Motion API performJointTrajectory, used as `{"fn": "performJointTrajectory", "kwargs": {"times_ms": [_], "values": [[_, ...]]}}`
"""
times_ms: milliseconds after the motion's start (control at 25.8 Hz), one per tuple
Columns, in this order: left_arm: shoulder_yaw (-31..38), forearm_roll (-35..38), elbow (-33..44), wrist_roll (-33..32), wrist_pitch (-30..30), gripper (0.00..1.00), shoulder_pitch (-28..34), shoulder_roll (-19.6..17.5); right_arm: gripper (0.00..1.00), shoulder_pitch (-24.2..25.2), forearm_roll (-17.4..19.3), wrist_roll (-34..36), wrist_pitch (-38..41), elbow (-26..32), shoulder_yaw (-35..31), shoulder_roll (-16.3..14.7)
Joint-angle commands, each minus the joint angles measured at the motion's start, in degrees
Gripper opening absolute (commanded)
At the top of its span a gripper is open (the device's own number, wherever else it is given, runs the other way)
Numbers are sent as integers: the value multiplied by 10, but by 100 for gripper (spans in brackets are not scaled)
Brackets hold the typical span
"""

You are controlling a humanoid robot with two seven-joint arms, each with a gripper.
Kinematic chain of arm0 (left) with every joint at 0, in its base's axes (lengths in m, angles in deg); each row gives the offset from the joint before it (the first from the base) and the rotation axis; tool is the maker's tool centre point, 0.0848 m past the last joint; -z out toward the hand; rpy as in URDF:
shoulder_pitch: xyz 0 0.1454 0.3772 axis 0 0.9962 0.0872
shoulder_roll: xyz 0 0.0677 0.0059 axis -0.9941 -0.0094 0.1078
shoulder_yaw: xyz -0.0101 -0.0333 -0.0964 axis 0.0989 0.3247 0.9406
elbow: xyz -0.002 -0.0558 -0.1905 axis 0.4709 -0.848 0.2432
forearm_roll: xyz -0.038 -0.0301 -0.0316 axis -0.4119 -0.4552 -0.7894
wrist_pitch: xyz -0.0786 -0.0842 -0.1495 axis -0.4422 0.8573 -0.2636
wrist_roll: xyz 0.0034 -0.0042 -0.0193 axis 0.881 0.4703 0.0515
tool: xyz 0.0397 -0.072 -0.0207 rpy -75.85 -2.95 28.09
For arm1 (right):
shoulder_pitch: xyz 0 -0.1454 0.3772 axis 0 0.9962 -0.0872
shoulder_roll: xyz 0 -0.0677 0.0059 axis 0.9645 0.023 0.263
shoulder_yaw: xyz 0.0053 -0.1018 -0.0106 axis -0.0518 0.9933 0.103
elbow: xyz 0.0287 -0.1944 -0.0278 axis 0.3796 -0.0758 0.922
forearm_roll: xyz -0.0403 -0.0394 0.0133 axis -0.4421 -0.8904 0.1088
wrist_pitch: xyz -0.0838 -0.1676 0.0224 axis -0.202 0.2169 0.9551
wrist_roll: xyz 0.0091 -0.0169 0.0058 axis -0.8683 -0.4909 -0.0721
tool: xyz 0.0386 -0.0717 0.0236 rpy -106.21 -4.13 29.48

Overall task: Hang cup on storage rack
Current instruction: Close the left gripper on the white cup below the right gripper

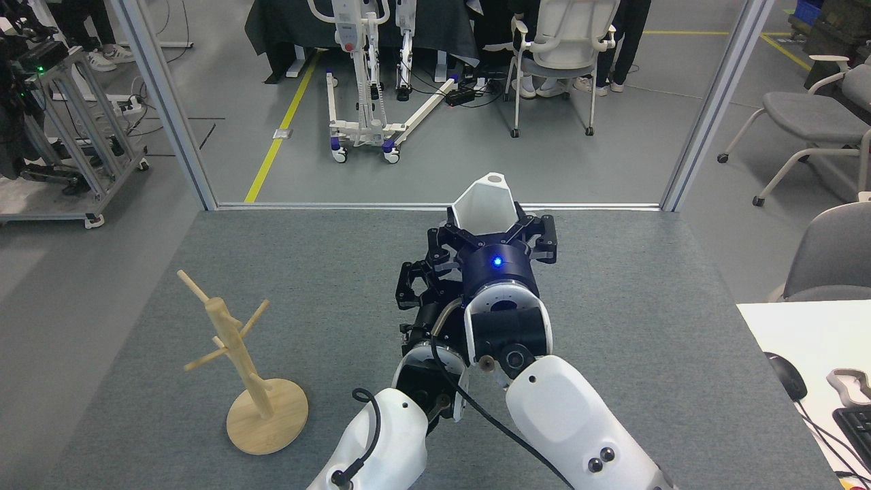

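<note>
Right gripper (484,230) clamps white cup (480,205) mid-table, tab handle facing away | left gripper (418,286) beside it, opening unclear | storage rack (239,354) well left | rotate handle hole toward peg first.

You get bright, even overhead light and a sharp picture. Shadows on the table (612,306) stay soft and faint. The floor (442,170) shows mild sheen, no harsh glare.
</note>
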Motion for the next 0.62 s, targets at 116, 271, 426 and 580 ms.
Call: {"fn": "performJointTrajectory", "kwargs": {"times_ms": [116,271,426,580], "values": [[-2,-1,-1,-1,-5,99,-3,-1,0,1,0,-2,-1,0,0,0],[-4,-1,-1,-1,-5,99,2,-1,0,4,0,-2,0,0,0,1],[-5,-1,-1,-1,-11,99,4,-1,0,3,0,-2,0,0,0,3],[-6,0,-4,-1,-26,99,7,0,0,0,1,-6,-2,0,0,12]]}}
